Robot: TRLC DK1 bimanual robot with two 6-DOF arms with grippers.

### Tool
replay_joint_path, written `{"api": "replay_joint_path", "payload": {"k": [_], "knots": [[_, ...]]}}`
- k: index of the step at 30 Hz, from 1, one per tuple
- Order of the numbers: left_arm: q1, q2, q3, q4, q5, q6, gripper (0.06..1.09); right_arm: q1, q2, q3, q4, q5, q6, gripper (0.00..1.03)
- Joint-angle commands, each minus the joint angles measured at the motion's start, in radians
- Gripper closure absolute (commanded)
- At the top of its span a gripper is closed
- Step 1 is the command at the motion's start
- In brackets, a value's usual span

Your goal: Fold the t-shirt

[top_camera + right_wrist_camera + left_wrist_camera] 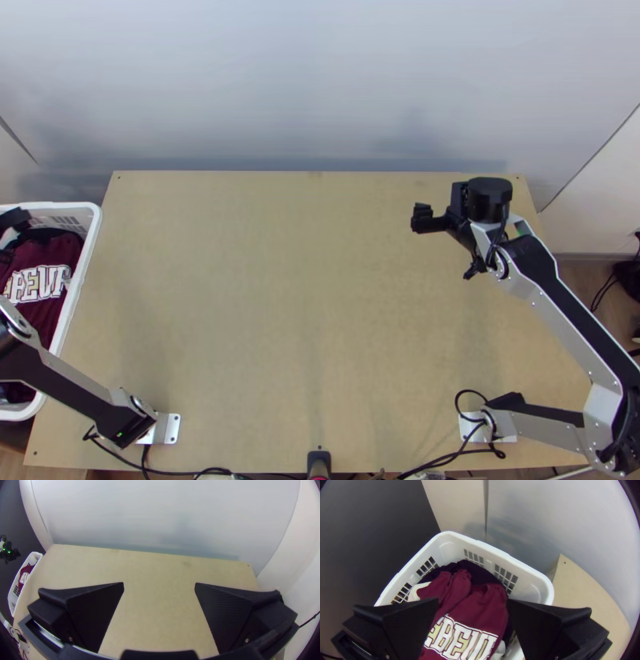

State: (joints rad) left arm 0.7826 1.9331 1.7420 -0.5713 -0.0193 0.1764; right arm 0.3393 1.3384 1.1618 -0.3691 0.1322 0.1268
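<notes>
Shirt (486,606) first: it is red, has big white letters on its front, and lies bunched in the basket, low in the middle of the left wrist view. I think it is the one to fold, and it sits on top of the heap so I can get at it first. My left gripper (472,601) has its fingers wide, one on each side of that red cloth in the picture. I think I hold them so to let a bit of cloth slip in between; they pinch nothing. Past the shirt lies some dark cloth (475,566), and around it all goes the white basket (523,569), whose walls keep the heap together. The basket is just beside the table (280,280), at the left edge of the top view, so a lift and a short swing should bring the shirt over. Well apart from it, at the upper right of the top view, is my right gripper (420,218). Its fingers are wide too, with no cloth in them, maybe held there to help spread the shirt. Last comes the pale wall (320,80), across the top.
</notes>
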Motion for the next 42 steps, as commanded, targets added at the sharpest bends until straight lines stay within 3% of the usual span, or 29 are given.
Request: {"api": "replay_joint_path", "payload": {"k": [1, 23, 37, 38, 40, 42], "knots": [[0.086, 0.155, 0.162, -0.024, -0.011, 0.041, 0.1, -0.003, -0.042, -0.07, -0.004, 0.001, -0.006, 0.04], [0.135, 0.481, 0.444, -0.021, -0.125, 0.051, 0.1, 0.0, -0.025, -0.105, -0.005, 0.001, -0.047, 0.04], [0.129, 0.546, 0.464, -0.084, -0.148, 0.051, 0.11, 0.0, -0.013, -0.117, -0.005, 0.003, -0.065, 0.04], [0.129, 0.543, 0.459, -0.102, -0.14, 0.049, 0.13, -0.002, -0.013, -0.116, -0.005, 0.003, -0.065, 0.04], [0.132, 0.532, 0.456, -0.104, -0.128, 0.032, 0.29, -0.002, -0.013, -0.117, -0.005, 0.003, -0.067, 0.04], [0.145, 0.484, 0.432, -0.058, -0.091, 0.005, 0.62, -0.002, -0.012, -0.122, -0.005, 0.003, -0.072, 0.04]]}}
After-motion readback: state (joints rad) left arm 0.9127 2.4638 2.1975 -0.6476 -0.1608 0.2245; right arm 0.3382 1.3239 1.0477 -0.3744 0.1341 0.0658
